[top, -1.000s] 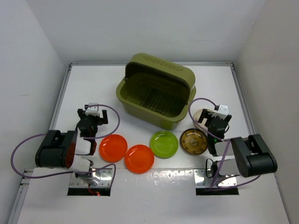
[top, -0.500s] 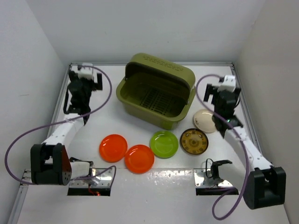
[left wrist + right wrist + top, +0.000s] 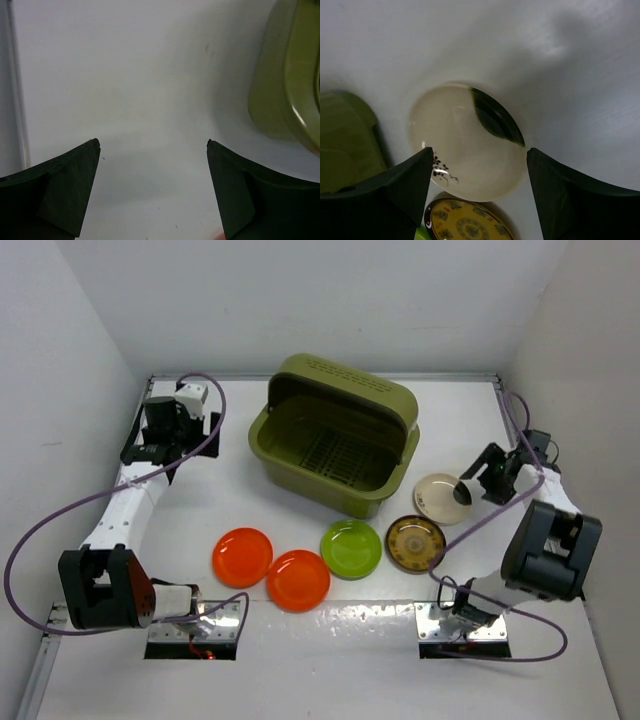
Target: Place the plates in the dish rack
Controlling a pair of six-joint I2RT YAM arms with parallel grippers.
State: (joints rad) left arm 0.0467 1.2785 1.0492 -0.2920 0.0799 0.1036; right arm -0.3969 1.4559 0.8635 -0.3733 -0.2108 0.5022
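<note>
Five small plates lie flat on the table [image 3: 200, 500], none yet in the dish rack [image 3: 300, 485]. Two orange-red plates [image 3: 242, 557] [image 3: 298, 580], a lime green plate [image 3: 351, 548] and a brown gold-patterned plate [image 3: 415, 542] sit in a loose row in front of the tub. A cream plate [image 3: 437, 498] lies off its right front corner. The rack stands empty, its tall back wall on the far side, so its low front rim faces the plates. The right gripper [image 3: 477, 150] hangs above the cream plate with jaws spread and gripping nothing, probably lining up a pick. The left gripper [image 3: 152, 142], likewise spread and empty, hovers over the table left of the rack, well apart from any plate.
</note>
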